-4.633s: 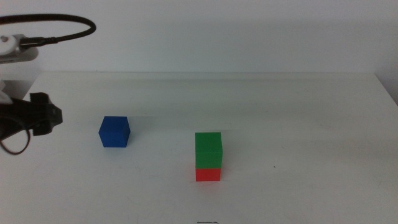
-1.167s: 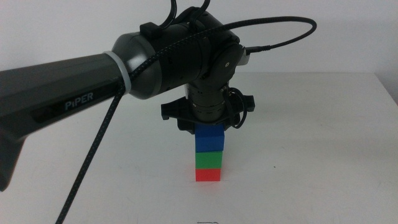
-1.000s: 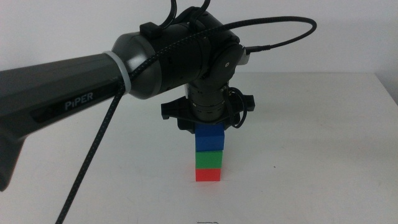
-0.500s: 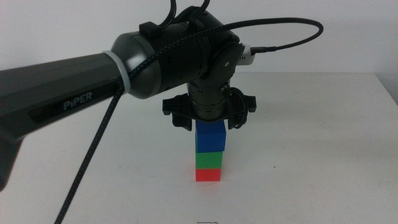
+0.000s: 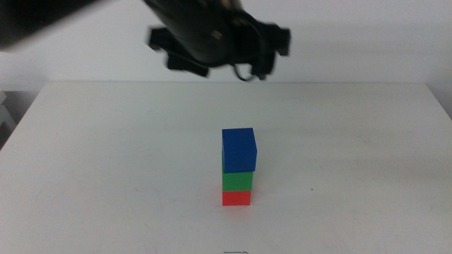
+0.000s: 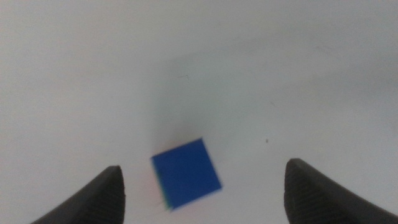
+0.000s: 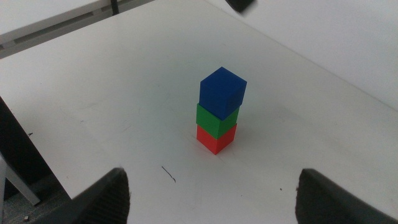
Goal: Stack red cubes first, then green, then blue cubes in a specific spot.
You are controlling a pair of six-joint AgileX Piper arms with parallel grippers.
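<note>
Three cubes are standing in one column on the white counter (image 5: 106, 176): one red cube (image 5: 236, 198) at the bottom, one green cube (image 5: 237, 181) on it, one blue cube (image 5: 239, 149) on top, twisted slightly. My left gripper (image 6: 202, 186) is hovering high above the stack, fingers (image 6: 93, 199) spread and empty. My right gripper (image 7: 211, 193) is waiting well apart, fingers wide and released.

At the top of the middle view, your left gripper (image 5: 219, 42) is motion-blurred and its arm is cut off by the upper edge. In the left wrist view, the blue cube (image 6: 186, 172) hides the green and red cubes beneath it, apart from a blurred sliver at its lower-left edge.
</note>
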